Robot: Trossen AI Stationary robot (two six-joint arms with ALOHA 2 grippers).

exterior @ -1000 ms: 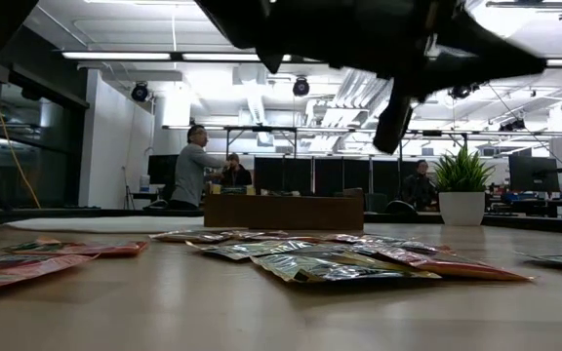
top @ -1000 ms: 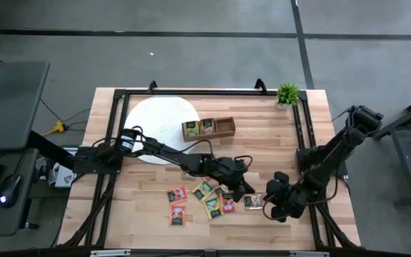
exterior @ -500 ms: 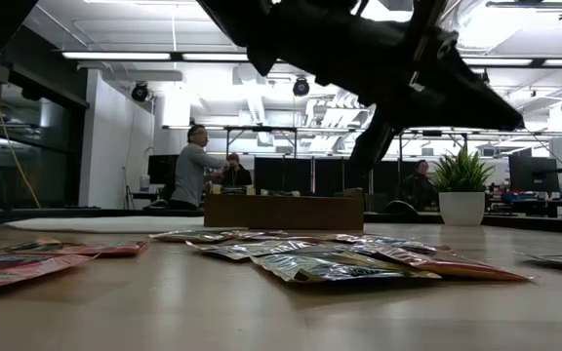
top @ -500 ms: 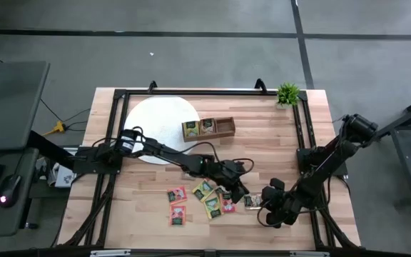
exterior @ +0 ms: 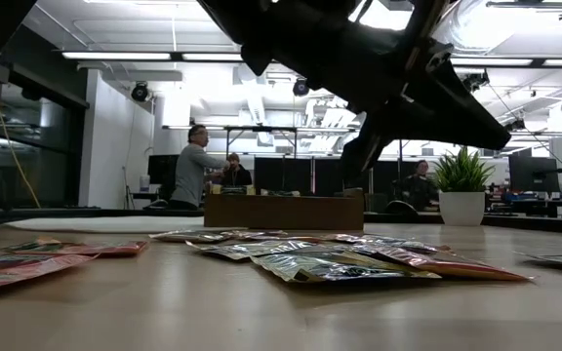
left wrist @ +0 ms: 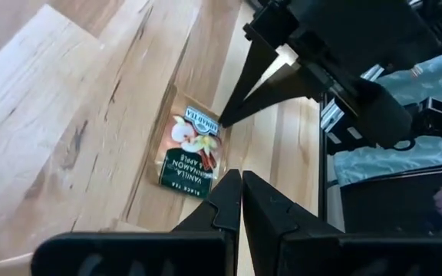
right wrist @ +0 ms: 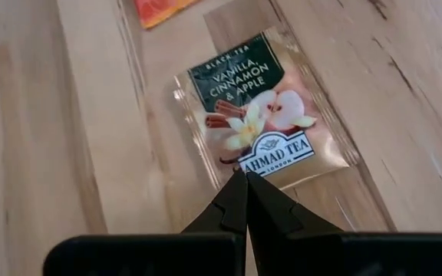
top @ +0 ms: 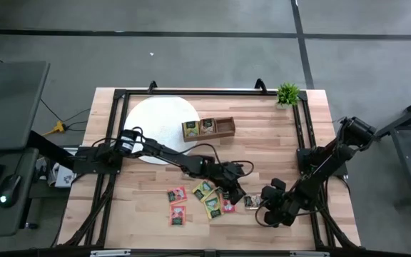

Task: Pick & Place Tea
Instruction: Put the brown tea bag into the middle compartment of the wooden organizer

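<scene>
One pink tea packet (top: 252, 202) with a dark label, reading vanilla, cinnamon and apple (right wrist: 259, 115), lies flat on the wooden table, apart from the others. My right gripper (right wrist: 245, 176) is shut, and its tip is at the packet's edge. My left gripper (left wrist: 241, 178) is also shut. It hangs above the table just on the other side of the same packet (left wrist: 190, 149) and is clear of it. Several more green, yellow and red tea packets (top: 205, 198) lie scattered to the left. My right gripper sets its shut fingertips (left wrist: 222, 121) on the packet's edge at the brand-label end (right wrist: 271, 157). The fingers slant down from the table's near right. The packet lies flat on the table.
A brown wooden tray (top: 225, 127) stands further back, with packets in two compartments. Beside it is a round white mat (top: 155, 118). A potted plant (top: 287, 93) stands at the far right corner, and black frame rails (top: 302, 135) run along the table's sides. People sit in the room behind (exterior: 195, 161).
My right gripper has come down and a little toward the table's near edge, onto the lone packet's edge. My left gripper has tipped its shut fingers further down toward the table. The packet has stayed where it was.
</scene>
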